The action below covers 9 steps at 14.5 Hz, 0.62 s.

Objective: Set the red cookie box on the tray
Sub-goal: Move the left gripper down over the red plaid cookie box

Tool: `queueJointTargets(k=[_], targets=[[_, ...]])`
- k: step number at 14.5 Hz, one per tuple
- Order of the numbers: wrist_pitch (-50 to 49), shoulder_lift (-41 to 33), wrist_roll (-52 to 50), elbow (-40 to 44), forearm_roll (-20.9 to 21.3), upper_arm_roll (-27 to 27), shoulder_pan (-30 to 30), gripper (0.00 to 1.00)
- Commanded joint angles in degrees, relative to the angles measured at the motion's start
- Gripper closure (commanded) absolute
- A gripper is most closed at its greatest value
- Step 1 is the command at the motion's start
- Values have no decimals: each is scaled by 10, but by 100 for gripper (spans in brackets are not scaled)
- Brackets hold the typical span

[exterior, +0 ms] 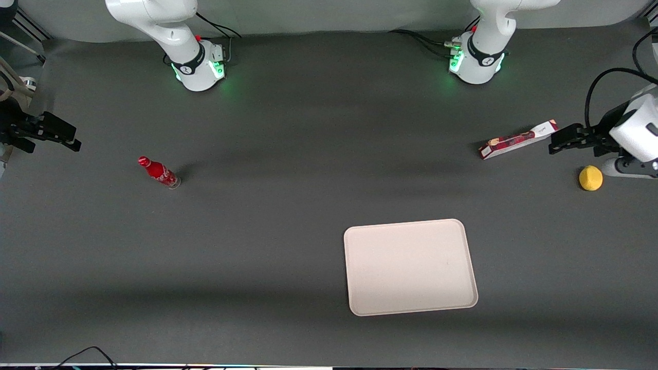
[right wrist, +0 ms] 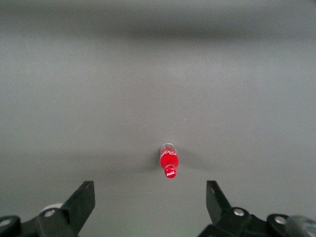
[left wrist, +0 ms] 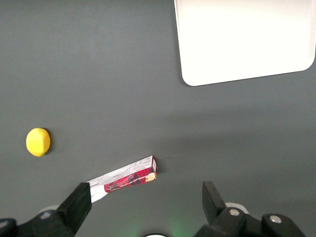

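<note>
Front view: the red cookie box (exterior: 518,139) lies on the table, farther from the camera than the tray (exterior: 410,266). The gripper (exterior: 558,142) hangs just beside the box's white end.

Left wrist view: the gripper (left wrist: 148,200) fingers are wide apart, holding nothing. A yellow ball (left wrist: 38,141) lies near the box (left wrist: 123,177).

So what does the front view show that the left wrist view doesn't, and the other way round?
Only the front view shows the small red bottle, toward the parked arm's end of the table, and both arm bases. The left wrist view shows more closely the gripper with its fingers spread wide, empty, above the table beside the box. Both show the long dark-red cookie box lying on the table, the cream-white rectangular tray with nothing on it, and the round yellow object.
</note>
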Motion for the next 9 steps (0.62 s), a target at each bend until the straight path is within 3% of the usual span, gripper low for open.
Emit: queueJointTargets(k=[1, 7, 9], targets=[[-46, 16, -6, 36, 9, 0, 0, 0], [-80, 11, -2, 32, 8, 10, 8, 0], [-106, 1, 120, 26, 12, 43, 8, 0]])
